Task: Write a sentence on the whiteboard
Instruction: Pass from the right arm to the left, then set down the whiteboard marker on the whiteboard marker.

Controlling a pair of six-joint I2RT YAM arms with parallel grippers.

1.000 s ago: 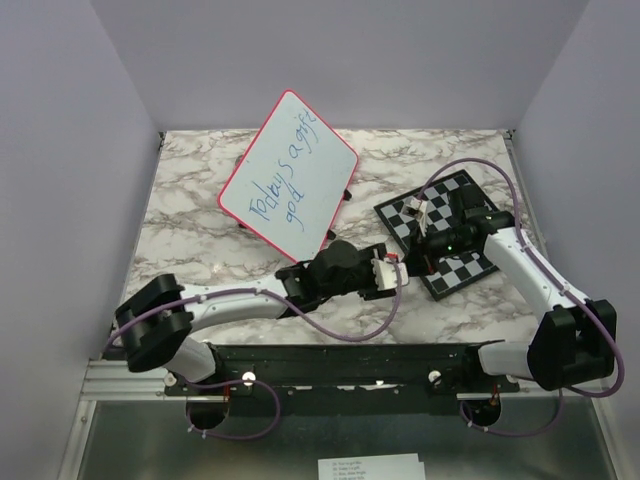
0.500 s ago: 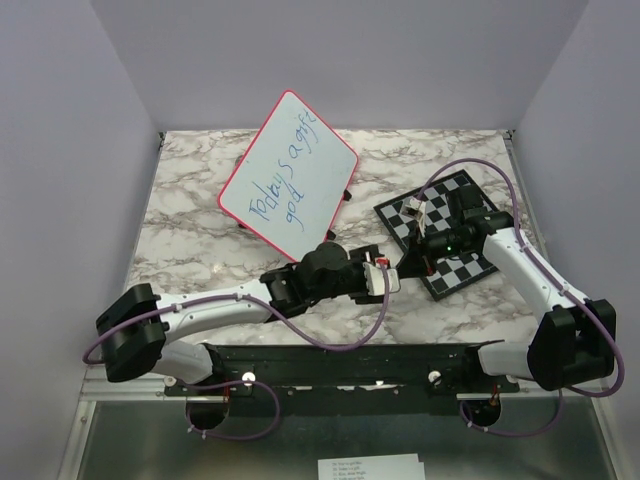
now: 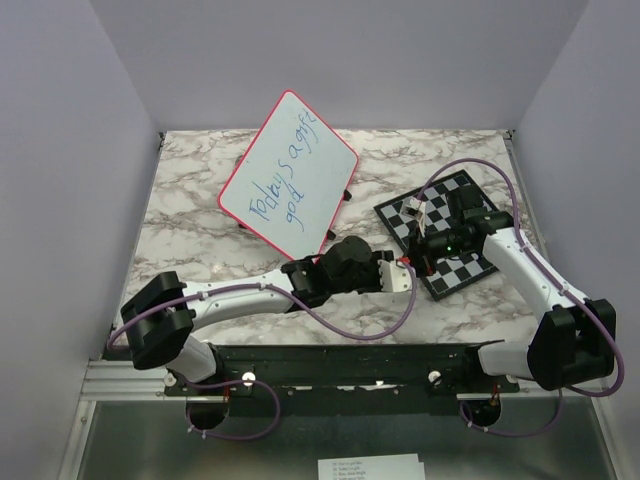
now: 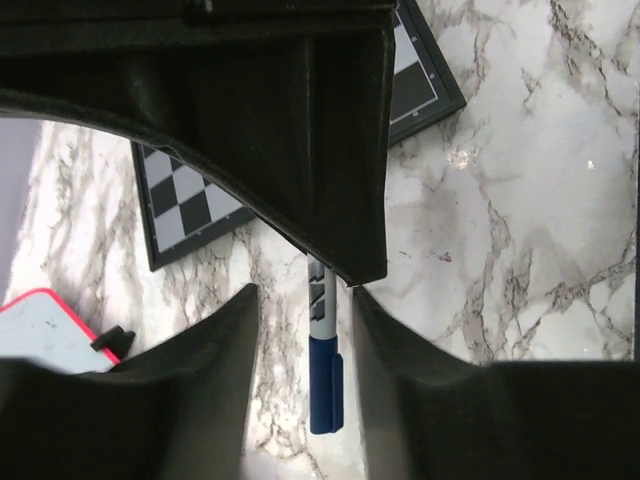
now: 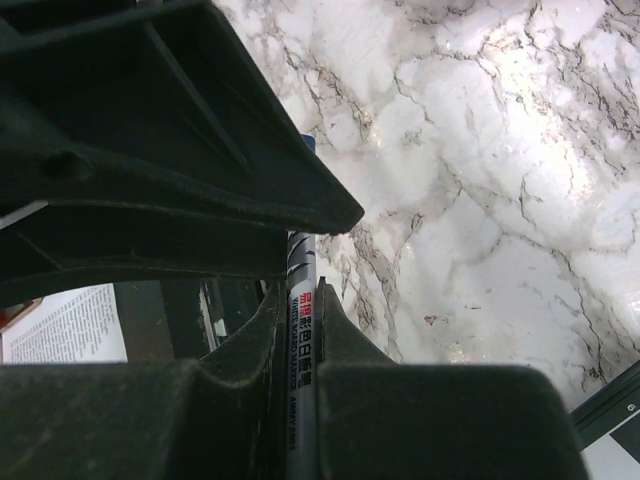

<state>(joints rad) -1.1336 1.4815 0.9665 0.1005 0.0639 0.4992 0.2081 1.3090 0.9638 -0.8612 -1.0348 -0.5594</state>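
1. The whiteboard (image 3: 325, 185) stands at the left rear of the surface (image 3: 190, 220), propped at a tilt on its small black feet. The sentence (image 3: 288, 170) runs in blue across its face. I judge the board light, thin and stiff, with a slick face. A hard push from a pen tip could slide or rock it on those feet. If I must steady it, I take the pink-red rim, never the written area, where the ink would likely smear.

2. The left tool (image 4: 305, 300) is closing. In the left wrist view its fingers (image 4: 230, 380) stand on either side of the blue end of the marker (image 4: 322, 370). A gap shows on both sides, and I see no contact.

3. By my estimate the marker is light and rigid, with a smooth plastic barrel that could twist in a loose pinch. The best hold is square across the barrel, clear of the blue cap.

4. The right tool (image 5: 300, 295) is clenched on the marker's printed barrel. It holds the marker over the marble at the near-left edge of the chessboard (image 3: 460, 220).

5. Changes: a second ago the left tool sat a little further left. Half a second ago the left arm was drawn back toward the near-left corner. Now the tool has pushed right and meets the right tool. The whiteboard, the sentence, the right arm and the chessboard show no shift — no new strokes are visible.
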